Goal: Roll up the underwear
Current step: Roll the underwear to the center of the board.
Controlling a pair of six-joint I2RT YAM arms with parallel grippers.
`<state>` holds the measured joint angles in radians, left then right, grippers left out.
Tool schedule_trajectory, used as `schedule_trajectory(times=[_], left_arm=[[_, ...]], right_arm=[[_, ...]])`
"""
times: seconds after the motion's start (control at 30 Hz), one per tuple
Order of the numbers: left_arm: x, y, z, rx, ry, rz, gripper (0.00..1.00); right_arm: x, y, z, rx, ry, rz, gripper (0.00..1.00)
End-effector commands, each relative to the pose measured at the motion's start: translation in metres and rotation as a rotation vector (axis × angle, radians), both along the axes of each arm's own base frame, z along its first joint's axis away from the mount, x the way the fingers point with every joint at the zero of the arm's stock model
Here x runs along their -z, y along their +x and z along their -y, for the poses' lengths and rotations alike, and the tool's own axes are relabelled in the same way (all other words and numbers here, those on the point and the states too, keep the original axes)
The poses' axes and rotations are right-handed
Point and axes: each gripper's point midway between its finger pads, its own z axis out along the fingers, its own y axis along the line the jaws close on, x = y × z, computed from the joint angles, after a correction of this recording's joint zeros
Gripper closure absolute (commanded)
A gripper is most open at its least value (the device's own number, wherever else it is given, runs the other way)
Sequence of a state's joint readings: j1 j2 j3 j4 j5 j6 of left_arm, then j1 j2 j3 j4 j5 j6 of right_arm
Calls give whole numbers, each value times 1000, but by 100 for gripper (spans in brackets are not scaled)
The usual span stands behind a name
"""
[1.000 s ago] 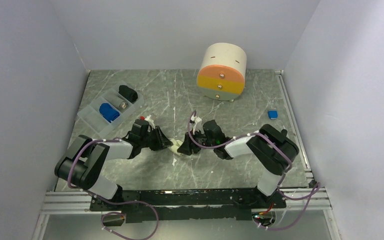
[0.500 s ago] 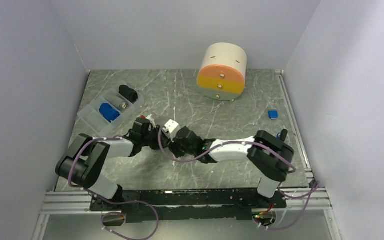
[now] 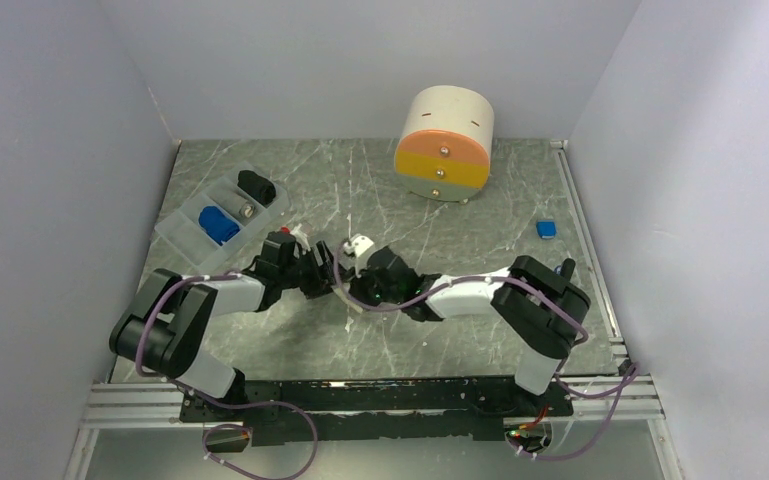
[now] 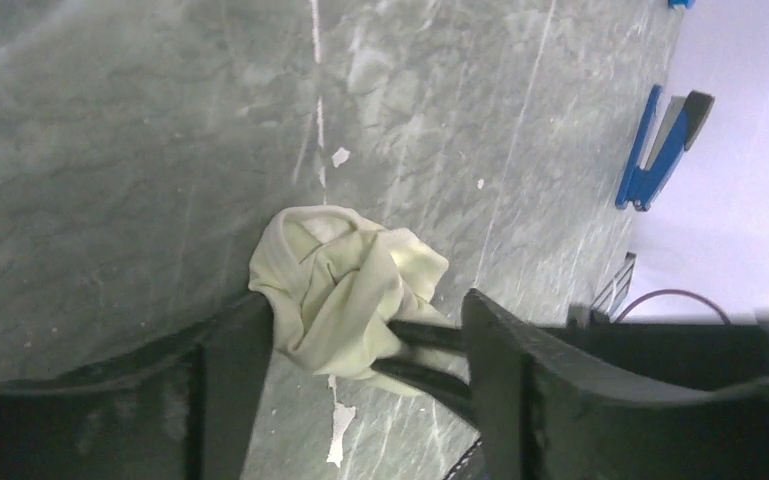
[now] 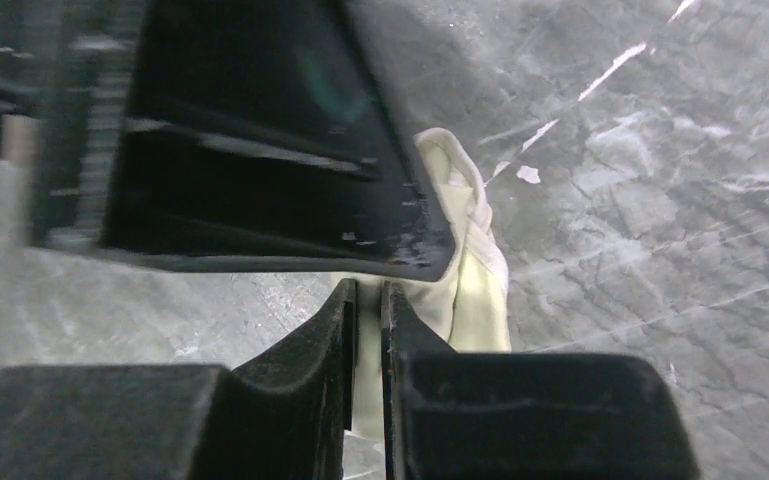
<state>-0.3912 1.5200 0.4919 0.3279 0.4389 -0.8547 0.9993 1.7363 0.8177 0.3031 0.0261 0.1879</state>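
While the left hand (image 4: 360, 318) stands with fingers apart around the crumpled cream underwear (image 4: 345, 285) on the tabletop (image 4: 110, 150), the right hand (image 5: 367, 300) pinches a fold of it, fingers almost together. The blue underwear (image 3: 218, 224) lies in the tray (image 3: 180, 233).

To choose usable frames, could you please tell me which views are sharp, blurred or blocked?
Top external: sharp, evenly lit, no glare. Left wrist: pale cream-yellow cloth underwear crisp, own fingers dark. Right wrist: black left gripper looms blurred, blocking the upper left.
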Motion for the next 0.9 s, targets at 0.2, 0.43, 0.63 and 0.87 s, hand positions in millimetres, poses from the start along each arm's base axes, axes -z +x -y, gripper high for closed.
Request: schedule_trajectory(times=[0.2, 0.43, 0.63, 0.87], left_arm=[[-12, -15, -2, -20, -44, 42, 16], [-1, -19, 16, -31, -59, 1, 25], [3, -7, 4, -166, -44, 33, 45], [20, -4, 8, -145, -5, -17, 54]], right_arm=[[-10, -15, 8, 4, 452, -446, 91], [-6, -5, 21, 64, 577, -539, 90], [-5, -2, 25, 50, 578, -535, 82], [-11, 5, 35, 30, 421, -417, 59]])
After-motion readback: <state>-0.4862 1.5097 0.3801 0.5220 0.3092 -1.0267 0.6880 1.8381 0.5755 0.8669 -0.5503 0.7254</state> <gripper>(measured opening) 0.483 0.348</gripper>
